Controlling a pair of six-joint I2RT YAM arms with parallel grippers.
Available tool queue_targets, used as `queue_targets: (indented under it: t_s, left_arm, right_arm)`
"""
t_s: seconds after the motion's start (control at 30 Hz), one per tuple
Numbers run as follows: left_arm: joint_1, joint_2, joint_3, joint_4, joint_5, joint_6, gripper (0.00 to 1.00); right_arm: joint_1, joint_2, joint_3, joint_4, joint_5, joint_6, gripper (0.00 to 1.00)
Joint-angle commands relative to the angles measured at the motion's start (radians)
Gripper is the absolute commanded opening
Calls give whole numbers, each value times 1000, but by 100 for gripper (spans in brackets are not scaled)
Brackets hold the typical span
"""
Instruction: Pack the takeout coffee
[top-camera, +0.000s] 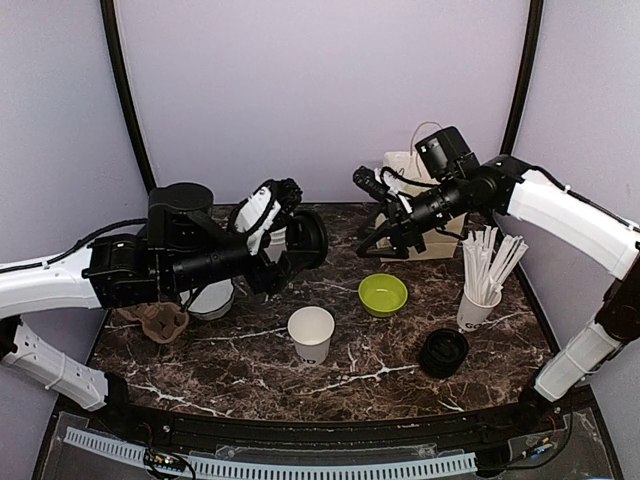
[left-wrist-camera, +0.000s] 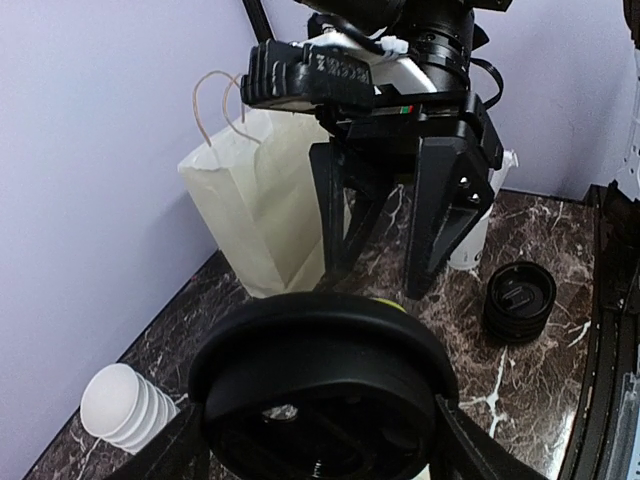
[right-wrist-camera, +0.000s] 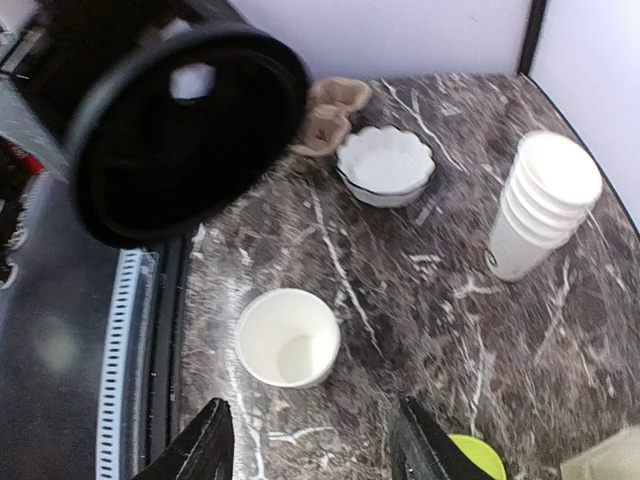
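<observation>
A takeout coffee cup (top-camera: 311, 333), white paper and open-topped, stands at the table's middle front; it also shows in the right wrist view (right-wrist-camera: 288, 338). My left gripper (top-camera: 296, 245) holds a round black lid (top-camera: 308, 238) on edge in the air, above and behind the cup. In the left wrist view the lid (left-wrist-camera: 320, 385) fills the space between the fingers of that gripper (left-wrist-camera: 320, 445). My right gripper (top-camera: 388, 243) hovers facing the lid with its jaws apart and nothing between them (right-wrist-camera: 320, 445). Its dark fingers (left-wrist-camera: 440, 215) hang just beyond the lid.
A lime-green bowl (top-camera: 383, 294) sits right of centre. A white cup of long sticks (top-camera: 480, 300) and a stack of black lids (top-camera: 444, 352) stand at the right. A paper bag (left-wrist-camera: 255, 215) is at the back, with stacked white cups (right-wrist-camera: 540, 205), a scalloped white bowl (right-wrist-camera: 385, 165) and a cardboard carrier (top-camera: 160, 322) on the left.
</observation>
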Motion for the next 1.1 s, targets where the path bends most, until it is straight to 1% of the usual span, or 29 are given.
queue_targets:
  t_s: [0.0,0.13,0.2,0.33,0.47,0.57,0.7,1.07]
  left_arm:
    - [5,8,76,-365,-31,-114,70]
    - [5,111,189,-548,-52,-179,70]
    - [5,162,245,-613,-40,-202,69]
    - [10,254,327,-717,-25,-230,69]
    - [29,338,398,-796,9,-261,68]
    - [50,391,426,-835,44,-274,68]
    - [75,427,450,-847,100,-290,67]
    - [89,506,491,-870,193,-288,67]
  right_arm:
    - [-6,18,-72,79,300,76,53]
    - [-6,26,-115,121,328,142,53]
    - [-6,22,-155,165,378,187,53]
    - [-7,24,-178,184,462,207,53]
    - [-9,24,-170,182,467,225,53]
    - [-18,28,-179,190,424,258,54]
    - [-42,49,-187,195,358,295,55]
    - [-50,80,-168,188,347,287,55]
